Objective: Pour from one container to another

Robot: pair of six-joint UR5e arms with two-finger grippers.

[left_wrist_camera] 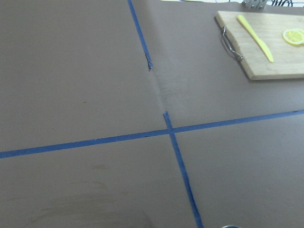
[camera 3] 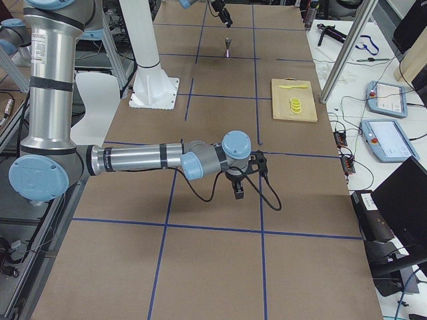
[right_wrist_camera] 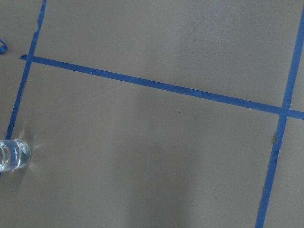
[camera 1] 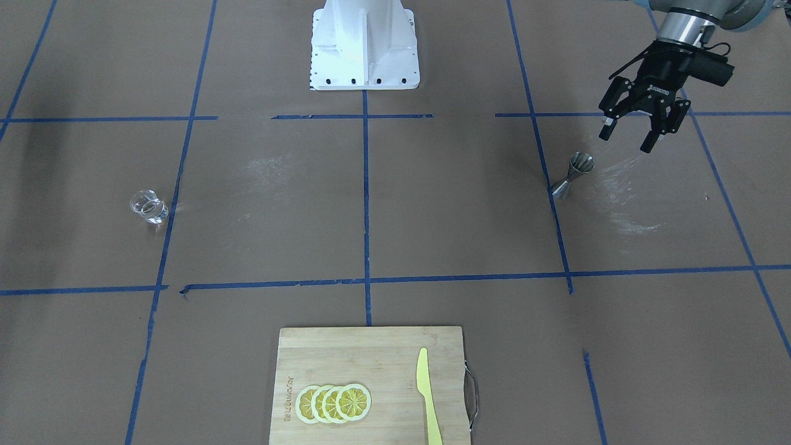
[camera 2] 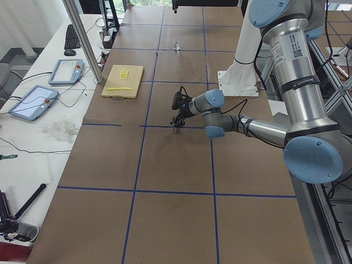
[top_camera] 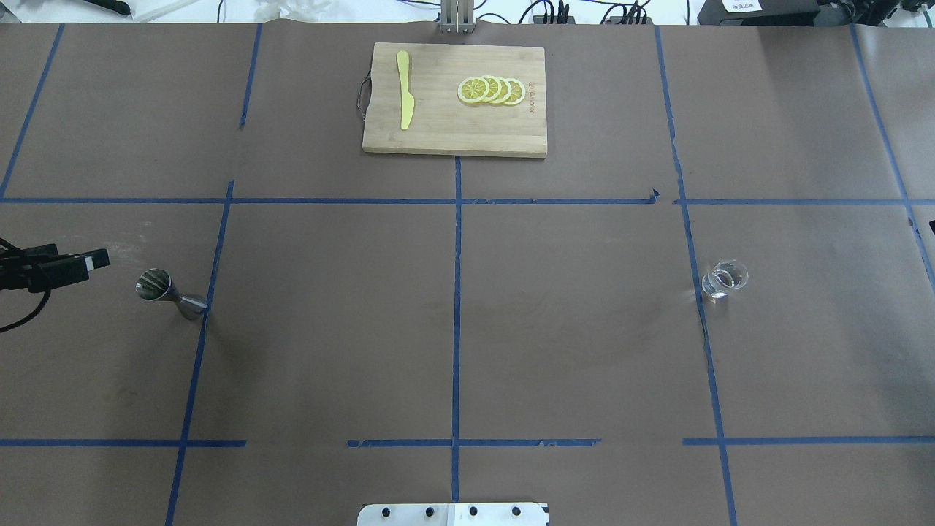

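The clear glass [camera 1: 149, 207] stands upright on the brown table with clear liquid in it, and it also shows at the right of the overhead view [top_camera: 723, 279] and at the left edge of the right wrist view [right_wrist_camera: 12, 156]. The steel jigger [camera 1: 575, 176] stands upright on the opposite side [top_camera: 168, 292]. My left gripper [camera 1: 628, 137] hangs open and empty just above and beside the jigger, not touching it. My right gripper [camera 3: 239, 187] hovers low over the table on the glass's side; it is open.
A wooden cutting board [top_camera: 445, 131] lies at the far middle of the table, with lemon slices [top_camera: 491, 90] and a yellow knife [top_camera: 404, 98] on it. Blue tape lines divide the brown table. The robot's white base [camera 1: 364, 46] stands at the near edge.
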